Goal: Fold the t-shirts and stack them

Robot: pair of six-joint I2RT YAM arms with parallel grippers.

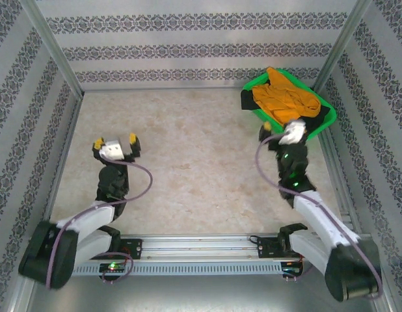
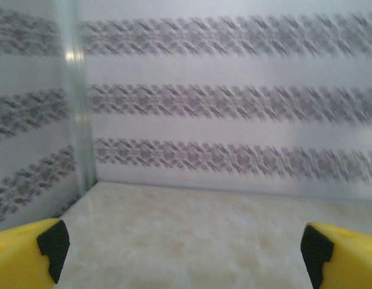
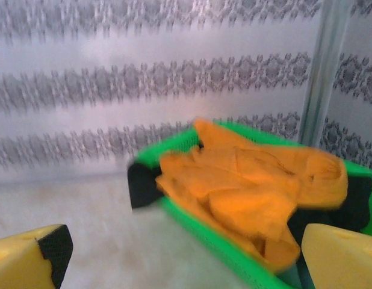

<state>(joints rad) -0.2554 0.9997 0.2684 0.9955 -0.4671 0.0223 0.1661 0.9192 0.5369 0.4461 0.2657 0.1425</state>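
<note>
Upper right, the orange shirt [image 1: 283, 97] looked limp, best pinched at a raised fold; left gripper [image 1: 115, 141] and right gripper [image 1: 285, 127] gaped empty.

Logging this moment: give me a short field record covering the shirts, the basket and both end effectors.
shirts: mustard-orange cloth t-shirt crumpled on top of black cloth t-shirts, all unfolded
container: green plastic mesh basket in the far right corner, holding the shirts; black cloth hangs over its left rim
left end effector: open, empty, over the bare beige marbled table
right end effector: open, empty, at the basket's near edge, facing the shirts
progress: nothing folded or stacked yet
</note>
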